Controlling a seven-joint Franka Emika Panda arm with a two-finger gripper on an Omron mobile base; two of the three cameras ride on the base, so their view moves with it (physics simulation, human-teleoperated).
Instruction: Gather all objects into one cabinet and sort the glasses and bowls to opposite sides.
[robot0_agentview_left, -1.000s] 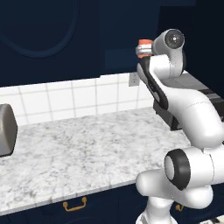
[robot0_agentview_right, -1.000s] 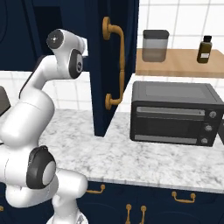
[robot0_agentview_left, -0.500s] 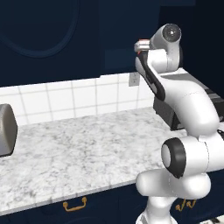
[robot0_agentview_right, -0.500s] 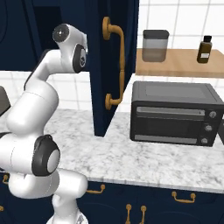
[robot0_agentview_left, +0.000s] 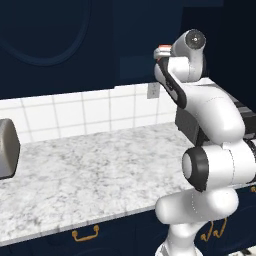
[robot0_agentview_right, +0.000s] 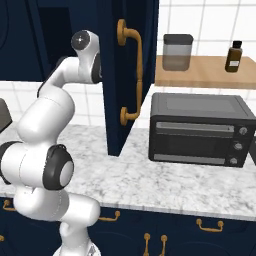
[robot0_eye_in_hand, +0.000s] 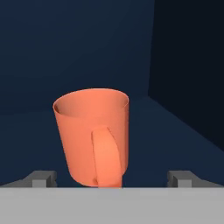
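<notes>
Up close, wide-spread gripper (robot0_eye_in_hand: 112, 179) flanks the mug (robot0_eye_in_hand: 94, 135) inside the cabinet (robot0_eye_in_hand: 65, 48).

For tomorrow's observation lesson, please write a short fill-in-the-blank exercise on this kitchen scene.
1. The mug between the open jaws is coloured ____.
2. The mug's handle faces ____ the hand camera.
3. On the marble counter, right of the open cabinet door, stands a black ____.
4. The wooden shelf holds a jar and a small dark ____.

Missing words: orange; toward; toaster oven; bottle
</notes>
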